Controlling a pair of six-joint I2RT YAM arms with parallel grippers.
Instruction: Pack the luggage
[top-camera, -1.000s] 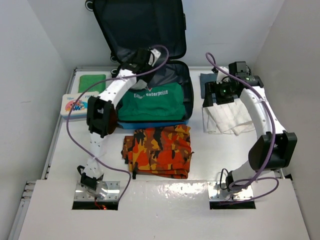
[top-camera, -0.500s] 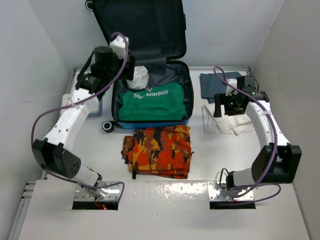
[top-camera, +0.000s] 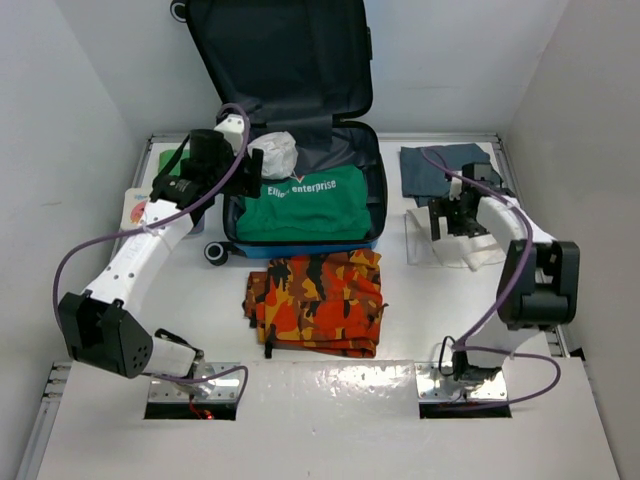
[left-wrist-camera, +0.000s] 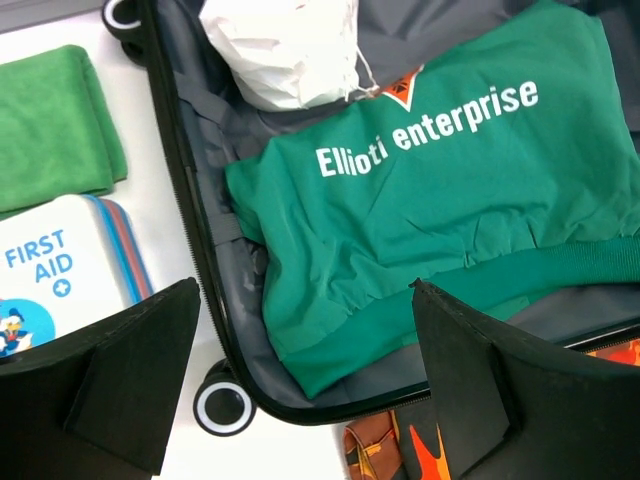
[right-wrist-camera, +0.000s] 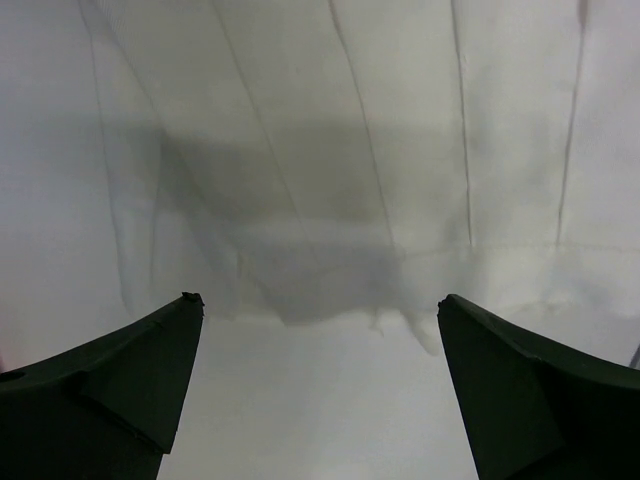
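The luggage (top-camera: 280, 60) lies open at the far edge of the table (top-camera: 420, 310), lid upright. The left claw (left-wrist-camera: 305, 290), spread and empty, has drawn back to the luggage's left rim, leaving the green shirt (left-wrist-camera: 450, 200) and white bundle (left-wrist-camera: 285, 45) packed. The right claw (right-wrist-camera: 317, 298) has just spread over the white garment (right-wrist-camera: 320, 150), probably the next item. Only the top view shows the whole camouflage garment (top-camera: 315, 300); only the left wrist view reads the first-aid box (left-wrist-camera: 50, 270).

The left pincer (left-wrist-camera: 305, 300) swung off the luggage (top-camera: 285, 60) (white bundle (top-camera: 277, 155) bared); right pincer (right-wrist-camera: 318, 298) shifted.

White arms (top-camera: 140, 252) — black joints (top-camera: 100, 335), purple cables (top-camera: 100, 241), dark wedge-shaped jaws.
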